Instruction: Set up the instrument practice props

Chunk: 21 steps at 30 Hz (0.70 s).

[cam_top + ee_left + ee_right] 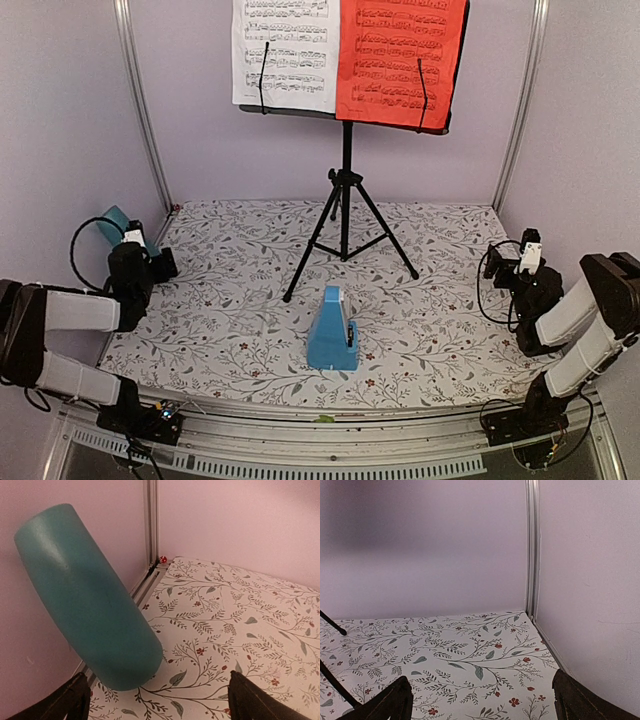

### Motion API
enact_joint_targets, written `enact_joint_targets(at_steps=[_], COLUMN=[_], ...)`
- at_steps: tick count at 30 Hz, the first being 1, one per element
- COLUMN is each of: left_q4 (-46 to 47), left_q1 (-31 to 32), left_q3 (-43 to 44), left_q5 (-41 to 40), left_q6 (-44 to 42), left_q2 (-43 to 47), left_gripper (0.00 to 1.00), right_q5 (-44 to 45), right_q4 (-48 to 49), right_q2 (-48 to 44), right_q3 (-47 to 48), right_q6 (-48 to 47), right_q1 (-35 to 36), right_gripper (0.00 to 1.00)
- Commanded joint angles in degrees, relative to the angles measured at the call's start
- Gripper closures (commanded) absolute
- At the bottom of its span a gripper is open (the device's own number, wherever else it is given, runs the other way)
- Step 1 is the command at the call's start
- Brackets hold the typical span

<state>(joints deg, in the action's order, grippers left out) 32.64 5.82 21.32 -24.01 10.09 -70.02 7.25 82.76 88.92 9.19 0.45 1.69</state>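
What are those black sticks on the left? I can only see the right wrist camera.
Observer: They are legs of the music stand, a black tripod standing at the middle back of the table.
Operator: Is there music on it?
Observer: Yes, a white sheet and a red sheet side by side, the white one toward the left arm's side.
Operator: Where's the metronome?
Observer: The blue metronome stands upright in front of the stand, apart from its legs.

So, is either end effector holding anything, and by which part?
Nothing is held. The left end effector and right end effector are open; the teal cup leans ungripped beyond the left.
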Motion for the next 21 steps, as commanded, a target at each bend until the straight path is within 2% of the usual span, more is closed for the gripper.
enact_joint_targets(at_steps=[1,3,10,11,13,16,21], left_q4=[23.4,25.4,51.5,51.5,44.7,44.4,42.2], left_q1=[-1.7,-1.7,-1.9,-1.8,-2.1,-3.2,-4.0], left_q3=[-4.7,-4.4,-11.1,-10.9,-9.3,-8.6,-7.7], left_q5=[-0.5,1.1,10.4,11.5,15.8,21.4,21.1], left_q6=[-6.5,-7.0,-13.6,-13.9,-14.6,-15.5,-14.2], left_q2=[-7.4,-9.1,-19.9,-19.5,-18.1,-18.5,-18.5], left_gripper=[0.04,0.04,0.04,0.04,0.04,0.04,0.04], right_q5=[1.2,1.2,1.1,1.1,1.2,1.1,1.1], right_q4=[0.9,1.0,0.9,0.9,0.8,0.8,0.8], right_q2=[0.2,0.3,0.2,0.3,0.3,0.3,0.2], right_q3=[1.0,1.0,1.1,1.1,1.1,1.1,1.1], right_q6=[1.0,1.0,1.0,1.0,1.0,1.0,1.0], right_q1=[-0.3,-0.4,-0.4,-0.4,-0.4,-0.3,-0.4], right_gripper=[0.01,0.01,0.01,0.01,0.01,0.01,0.01])
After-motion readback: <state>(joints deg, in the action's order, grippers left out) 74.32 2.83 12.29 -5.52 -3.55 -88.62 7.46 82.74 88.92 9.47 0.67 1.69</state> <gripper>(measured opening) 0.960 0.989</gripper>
